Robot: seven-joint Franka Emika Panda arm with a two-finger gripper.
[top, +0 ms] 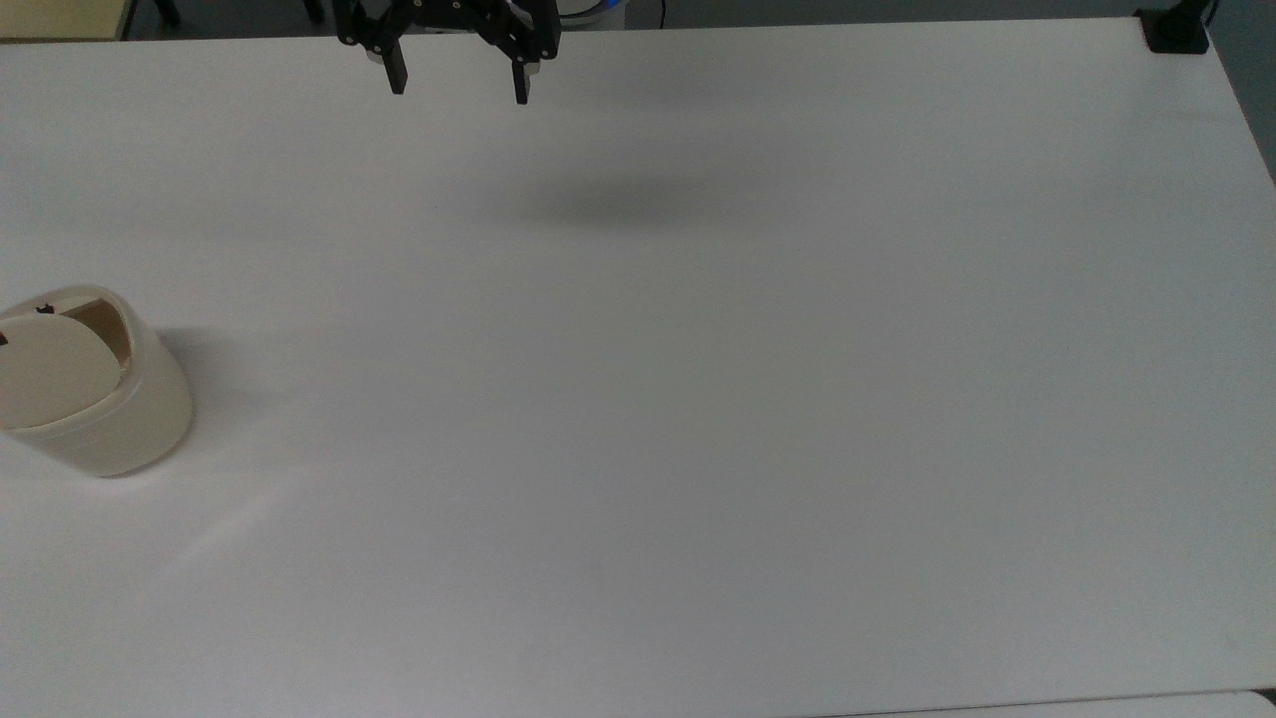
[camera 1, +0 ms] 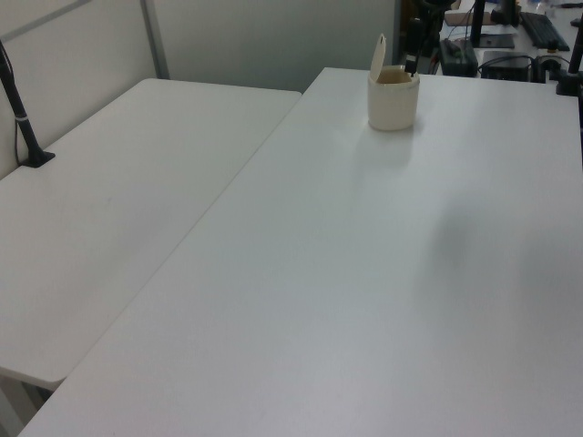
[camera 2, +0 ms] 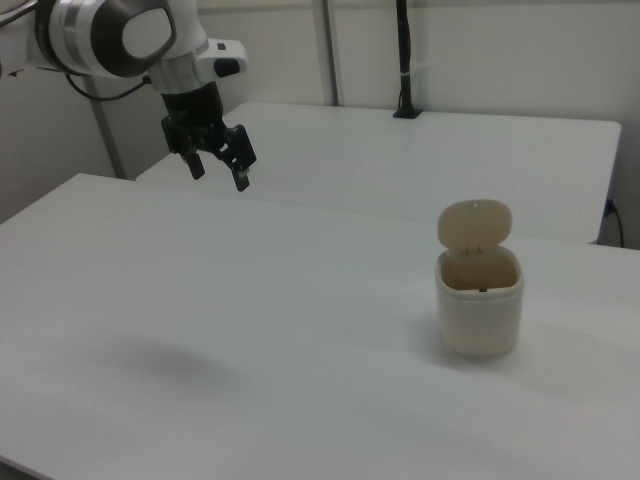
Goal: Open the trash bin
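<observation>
The trash bin (camera 2: pixel 480 300) is seen standing on the white table (camera 2: pixel 250 330), near the right view's right and at the top view's far left edge (top: pixel 95 399). Its lid (camera 2: pixel 474 224) is raised upright behind the open mouth, so the opening itself is judged to be done already. The gripper (camera 2: pixel 218 162) is held high above the table at the right view's left, well apart from the bin, with its fingers spread wide and nothing between them; in the top view it is seen at the upper edge (top: pixel 459 85). The step in hand is judged to be a retreat. It is best done by keeping the arm high and away from the lid, so that the lid is not knocked shut.
</observation>
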